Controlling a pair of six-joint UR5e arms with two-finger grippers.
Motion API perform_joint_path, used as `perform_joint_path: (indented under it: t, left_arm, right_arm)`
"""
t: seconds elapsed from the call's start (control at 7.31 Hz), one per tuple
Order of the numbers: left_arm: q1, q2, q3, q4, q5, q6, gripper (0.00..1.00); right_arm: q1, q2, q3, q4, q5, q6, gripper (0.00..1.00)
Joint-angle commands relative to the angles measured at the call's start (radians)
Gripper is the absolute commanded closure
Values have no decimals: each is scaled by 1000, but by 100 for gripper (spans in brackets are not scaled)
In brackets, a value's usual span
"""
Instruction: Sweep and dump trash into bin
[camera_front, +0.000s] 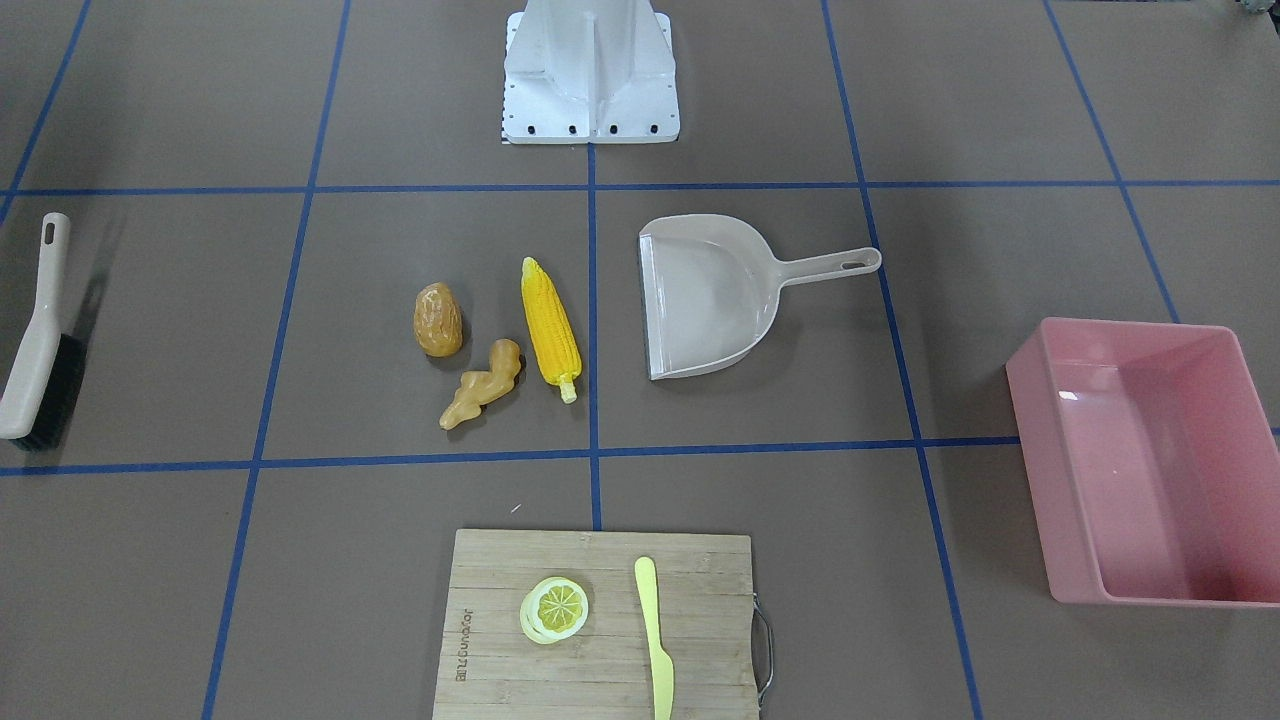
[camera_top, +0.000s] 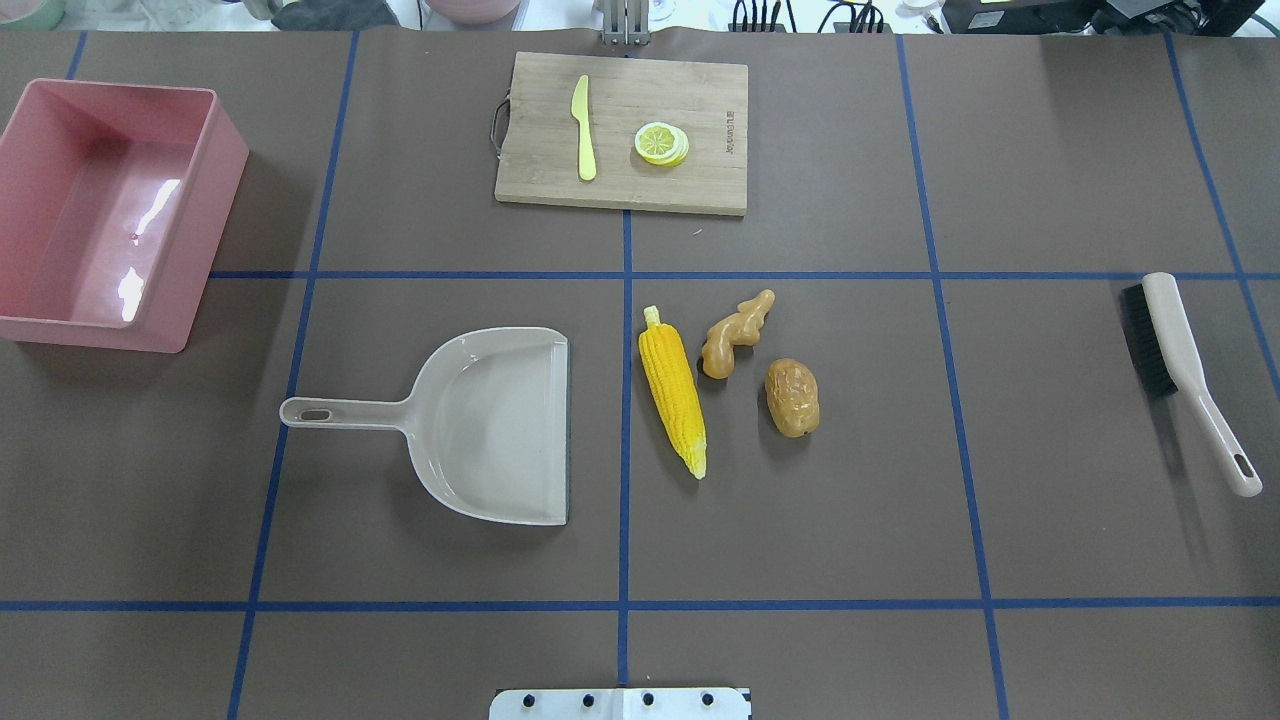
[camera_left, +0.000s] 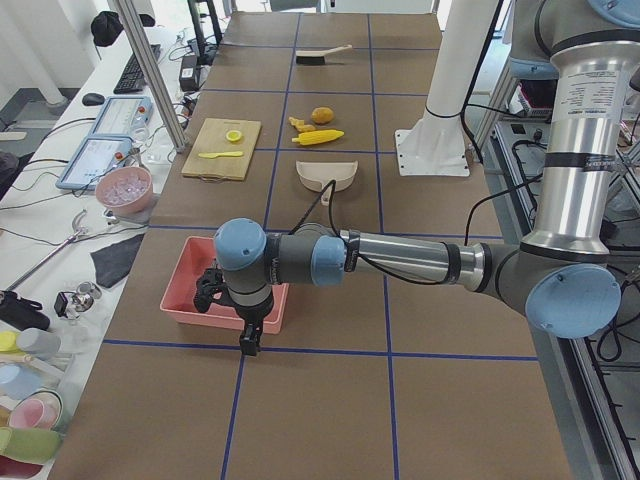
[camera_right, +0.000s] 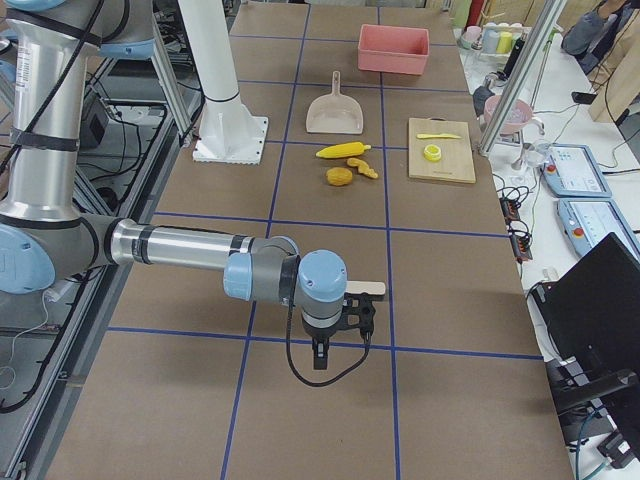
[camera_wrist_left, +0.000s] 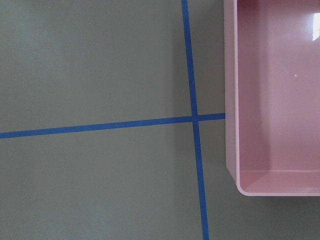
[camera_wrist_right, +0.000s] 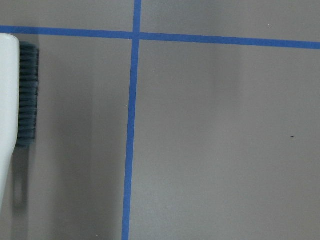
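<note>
The trash lies in the middle of the table: a yellow corn cob (camera_top: 673, 392), a tan ginger root (camera_top: 733, 333) and a brown potato (camera_top: 792, 397). The pink bin (camera_top: 212, 190) stands empty at the far left. My left gripper (camera_left: 247, 343) shows only in the exterior left view, hanging over the bin's near end; it is open. My right gripper (camera_right: 319, 355) shows only in the exterior right view, above the table by the brush (camera_right: 371, 289); it is open too. The left wrist view shows the bin's corner (camera_wrist_left: 231, 100).
A beige dustpan (camera_top: 490, 425) lies left of the corn, its open edge facing it. A brush (camera_top: 1180, 360) lies at the right. A wooden cutting board (camera_top: 700, 185) at the far side carries a lemon slice (camera_top: 661, 143) and a pale yellow knife (camera_top: 583, 128).
</note>
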Motion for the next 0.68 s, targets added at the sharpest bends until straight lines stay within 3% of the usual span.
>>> perform_joint_path:
  t: [0.0, 0.27, 0.55]
  left_arm:
    - [2, -1, 0, 0, 0, 0, 2]
    - [3, -7, 2, 0, 0, 0, 2]
    - [3, -6, 2, 0, 0, 0, 2]
  right_arm:
    - [-17, 8, 14, 0, -3, 3, 0]
    - [-63, 63, 30, -12, -9, 36, 0]
    - [-117, 62, 116, -23, -9, 162, 0]
